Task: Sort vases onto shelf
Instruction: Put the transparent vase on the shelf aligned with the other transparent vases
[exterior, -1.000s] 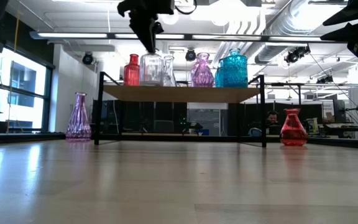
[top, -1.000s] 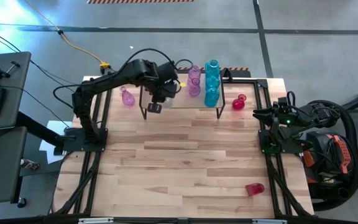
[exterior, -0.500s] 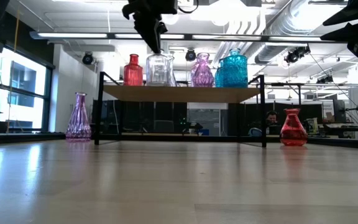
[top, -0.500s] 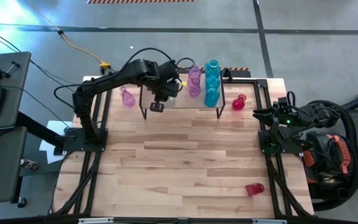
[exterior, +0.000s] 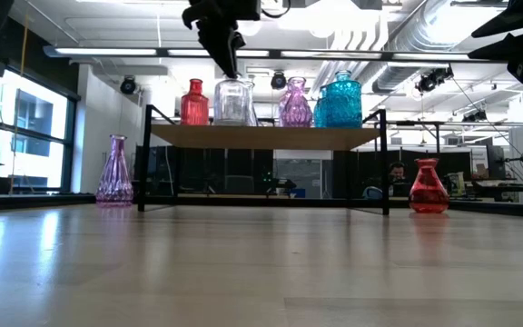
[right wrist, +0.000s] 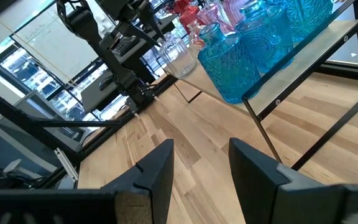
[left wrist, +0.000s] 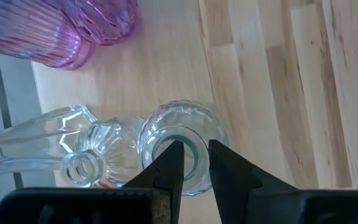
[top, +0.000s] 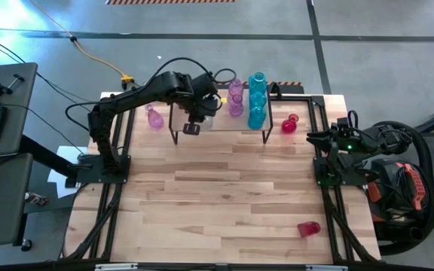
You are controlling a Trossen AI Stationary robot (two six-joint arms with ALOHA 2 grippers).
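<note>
High view: the shelf (top: 221,129) sits along the table's (top: 217,203) far edge, with wide bare planks in front of it. A pink vase (top: 154,118) stands off its left end and a red vase (top: 289,124) off its right. Another red vase (top: 308,228) lies near the front right corner. The right gripper (top: 313,137) waits at the right edge, fingers apart, empty.

Low view: the left gripper (exterior: 229,62) hangs over the clear vase (exterior: 231,102), between a red bottle vase (exterior: 193,104) and a purple vase (exterior: 295,104), with teal vases (exterior: 340,102) beyond.

Left wrist view: its narrowly parted fingers (left wrist: 169,165) straddle the vase's rim; whether they grip, I cannot tell.
</note>
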